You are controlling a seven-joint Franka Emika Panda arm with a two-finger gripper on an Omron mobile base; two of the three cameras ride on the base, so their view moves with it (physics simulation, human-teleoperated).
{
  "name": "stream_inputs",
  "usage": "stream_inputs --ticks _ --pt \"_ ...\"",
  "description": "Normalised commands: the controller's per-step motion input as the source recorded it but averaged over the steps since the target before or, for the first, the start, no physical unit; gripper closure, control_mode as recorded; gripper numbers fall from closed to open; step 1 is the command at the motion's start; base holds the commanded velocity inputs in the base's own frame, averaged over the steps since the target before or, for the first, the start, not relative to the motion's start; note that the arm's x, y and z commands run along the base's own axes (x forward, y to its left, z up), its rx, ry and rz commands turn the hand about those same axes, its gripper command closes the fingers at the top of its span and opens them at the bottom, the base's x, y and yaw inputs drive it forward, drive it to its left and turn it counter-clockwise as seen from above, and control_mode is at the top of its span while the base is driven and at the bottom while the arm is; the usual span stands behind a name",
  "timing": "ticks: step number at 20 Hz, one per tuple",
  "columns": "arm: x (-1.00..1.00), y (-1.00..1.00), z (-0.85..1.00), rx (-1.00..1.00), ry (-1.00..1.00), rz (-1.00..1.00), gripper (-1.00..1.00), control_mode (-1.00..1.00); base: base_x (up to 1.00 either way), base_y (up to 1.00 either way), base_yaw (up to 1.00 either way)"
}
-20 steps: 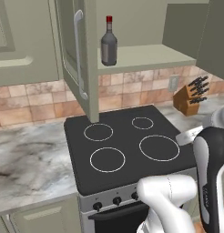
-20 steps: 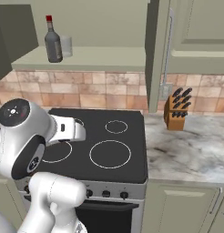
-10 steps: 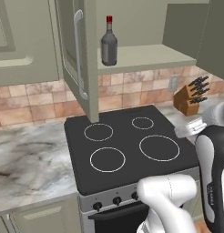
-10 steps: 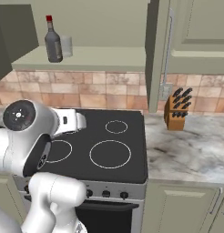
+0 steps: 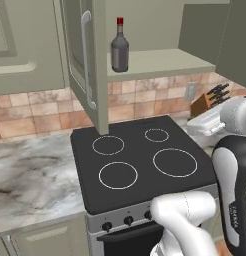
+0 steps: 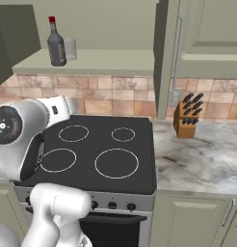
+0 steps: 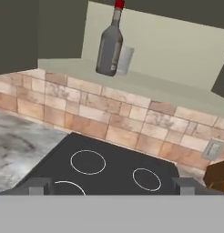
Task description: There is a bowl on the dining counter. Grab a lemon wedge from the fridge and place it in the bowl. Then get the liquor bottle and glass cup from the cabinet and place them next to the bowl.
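**Gripper Empty Before the Opened Cabinet**

The gripper (image 7: pixel 112 186) stands with its jaws spread wide and holds nothing; it hangs at about shelf height in front of the stove (image 5: pixel 140 165), aimed slightly down at the tiled wall below the cabinet (image 5: pixel 85 65) shelf. The liquor bottle (image 7: pixel 109 45) stands upright near the shelf's front edge. The glass cup (image 7: pixel 124 60) stands just behind it, possibly touching; the view is too coarse to confirm.

Risk: a reach for either item may knock over its neighbour, since they stand so close. The open cabinet door also hangs beside the approach path.
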Motion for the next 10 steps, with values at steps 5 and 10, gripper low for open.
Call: stream_inputs --ticks 5,10 --pt "0.03 0.61 0.84 0.03 -0.06 -0.04 -1.0 -1.0 0.0 0.0 0.0" --pt "0.3 0.48 0.71 0.1 -0.01 -0.09 -1.0 -1.0 0.0 0.0 0.0"
